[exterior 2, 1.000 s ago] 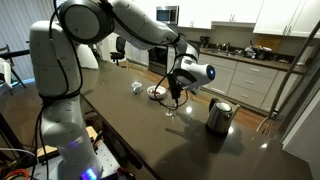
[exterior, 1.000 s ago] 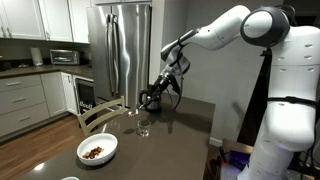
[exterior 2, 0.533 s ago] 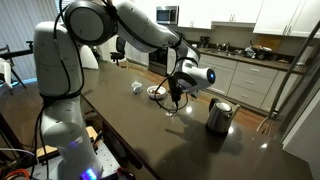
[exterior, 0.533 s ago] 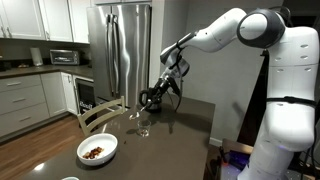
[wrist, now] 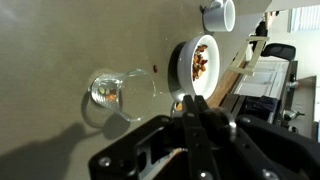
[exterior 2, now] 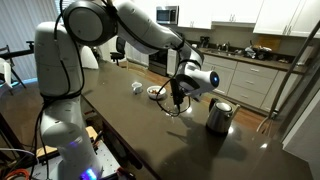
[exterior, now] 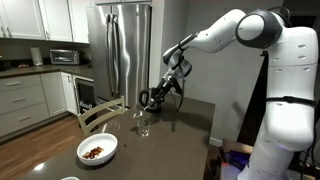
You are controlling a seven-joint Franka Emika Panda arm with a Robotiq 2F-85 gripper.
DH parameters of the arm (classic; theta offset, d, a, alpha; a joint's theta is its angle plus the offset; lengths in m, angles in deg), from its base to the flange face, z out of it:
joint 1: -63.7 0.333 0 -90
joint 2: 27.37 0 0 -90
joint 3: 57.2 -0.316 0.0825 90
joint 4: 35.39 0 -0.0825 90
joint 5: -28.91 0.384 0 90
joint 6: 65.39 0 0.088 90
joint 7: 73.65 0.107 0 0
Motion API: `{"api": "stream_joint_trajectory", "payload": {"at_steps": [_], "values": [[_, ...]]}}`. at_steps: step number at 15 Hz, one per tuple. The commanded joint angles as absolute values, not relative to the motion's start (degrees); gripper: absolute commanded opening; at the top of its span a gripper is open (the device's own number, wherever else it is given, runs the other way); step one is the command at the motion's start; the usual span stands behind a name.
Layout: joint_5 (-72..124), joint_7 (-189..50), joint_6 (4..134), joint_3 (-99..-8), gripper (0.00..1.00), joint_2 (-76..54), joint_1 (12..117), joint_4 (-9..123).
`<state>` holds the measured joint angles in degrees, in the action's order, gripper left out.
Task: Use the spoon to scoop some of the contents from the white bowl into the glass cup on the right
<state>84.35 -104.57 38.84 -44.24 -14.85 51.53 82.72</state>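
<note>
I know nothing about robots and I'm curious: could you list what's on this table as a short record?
glass cup: upright on the dark table
white bowl: apart from the cup, holding brown bits
pincer: raised above the table near the glass cup; holding the spoon
spoon: held in the pincer
steel kettle: standing farther along the table

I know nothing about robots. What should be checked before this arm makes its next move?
1. Glass cup upright on the table: ok.
2. White bowl has contents in it: ok.
3. Gripper near the glass cup, apart from it: ok.
4. Spoon held in the jaws: ok.
5. Kettle stands apart from cup and bowl: ok.
</note>
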Motion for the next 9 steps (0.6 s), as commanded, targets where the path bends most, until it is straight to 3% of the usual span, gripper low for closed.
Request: {"api": "stream_joint_trajectory", "payload": {"at_steps": [1, 9], "values": [[83.8, -103.0, 39.1, -44.2, 0.05, -15.2, 49.8, 83.4], [82.2, -99.2, 39.1, -43.5, 0.05, -15.3, 49.5, 82.8]]}}
